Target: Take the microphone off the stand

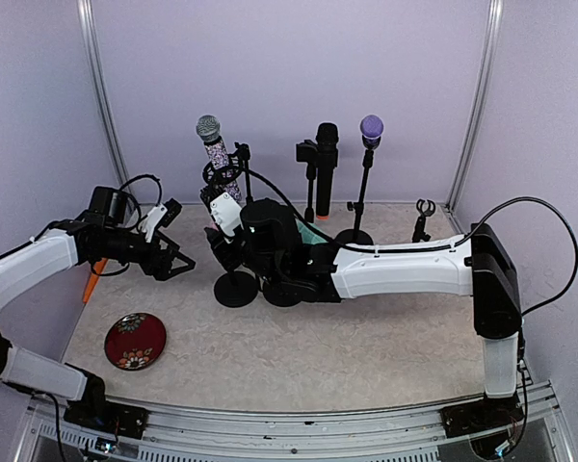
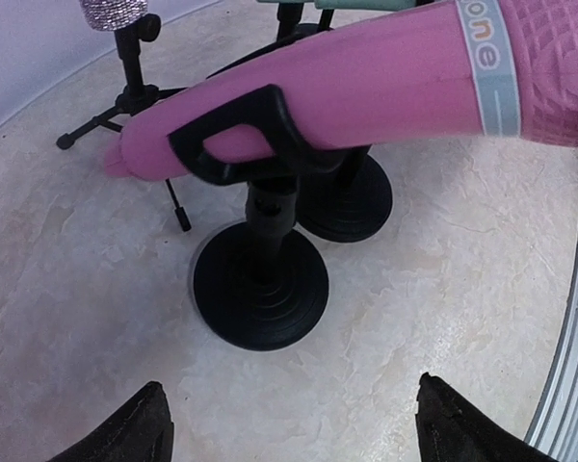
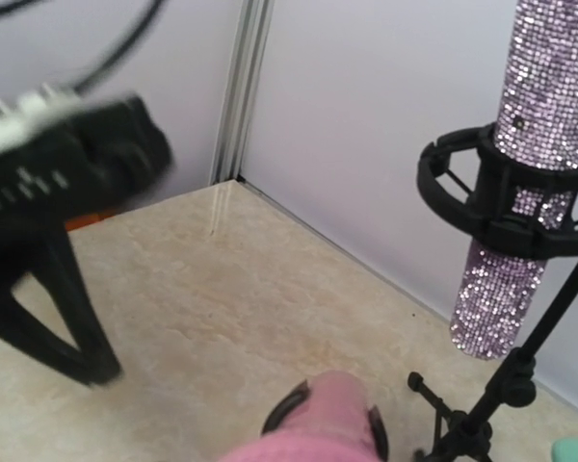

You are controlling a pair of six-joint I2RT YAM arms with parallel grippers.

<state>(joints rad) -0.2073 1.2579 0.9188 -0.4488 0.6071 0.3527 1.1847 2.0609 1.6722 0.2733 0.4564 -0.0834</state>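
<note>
A pink microphone [image 2: 366,87] lies nearly level in the black clip [image 2: 241,144] of a short stand with a round black base [image 2: 260,284]. My left gripper [image 2: 294,428] is open, well above the table to the left of that base, touching nothing. From the right wrist view the pink microphone [image 3: 318,423] runs away from the camera through the clip. My right gripper [image 1: 222,231] sits at the microphone's head above the stand [image 1: 236,289]. Its fingers do not show, so its grip is unclear. In the top view the right wrist covers the pink microphone.
A glittery microphone [image 3: 530,144] hangs in a shock mount on a tripod just behind. A second round base [image 2: 347,197] stands beside the first. Black [image 1: 326,144] and purple [image 1: 371,127] microphones stand at the back. A red dish [image 1: 135,340] lies front left.
</note>
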